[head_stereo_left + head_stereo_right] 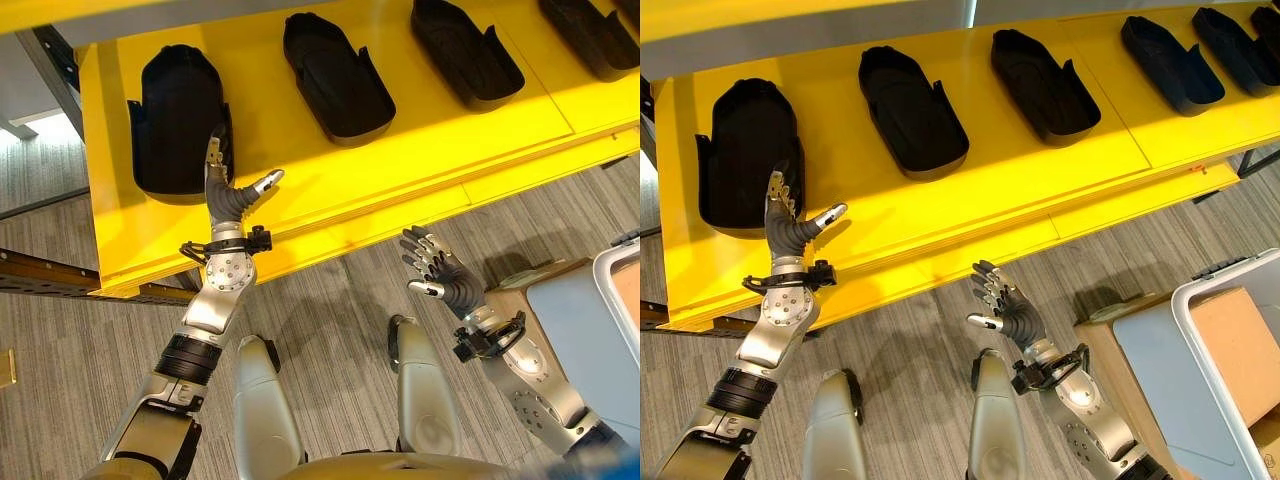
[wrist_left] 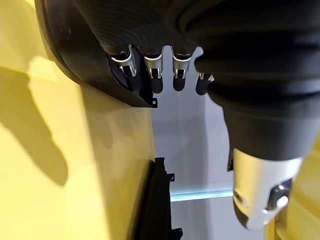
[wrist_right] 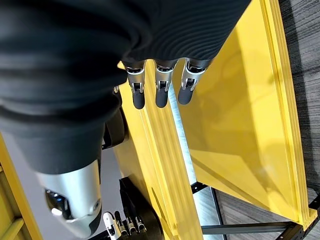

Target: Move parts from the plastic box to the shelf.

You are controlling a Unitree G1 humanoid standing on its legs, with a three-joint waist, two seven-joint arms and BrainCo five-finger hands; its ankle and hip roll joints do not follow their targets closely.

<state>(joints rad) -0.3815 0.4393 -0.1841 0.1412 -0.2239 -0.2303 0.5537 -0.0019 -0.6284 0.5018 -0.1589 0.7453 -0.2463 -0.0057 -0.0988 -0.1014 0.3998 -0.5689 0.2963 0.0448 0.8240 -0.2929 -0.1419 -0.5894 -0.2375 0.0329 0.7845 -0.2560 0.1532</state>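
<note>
- The left hand (image 1: 790,225) was raised on a roughly level forearm over the front of the bright yellow metal shelf (image 1: 970,190), fingers straight and thumb spread aside; nothing was held.
- Its fingertips were seen at the near end of the leftmost black moulded plastic part (image 1: 745,150); contact could not be judged.
- Further black moulded parts (image 1: 912,112) were laid in a row along the shelf, well apart from one another.
- The right hand (image 1: 1002,305) was held over the grey floor below the shelf edge, fingers loosely extended and empty.
- The white-rimmed plastic box (image 1: 1225,345) was seen at the robot's right.
</note>
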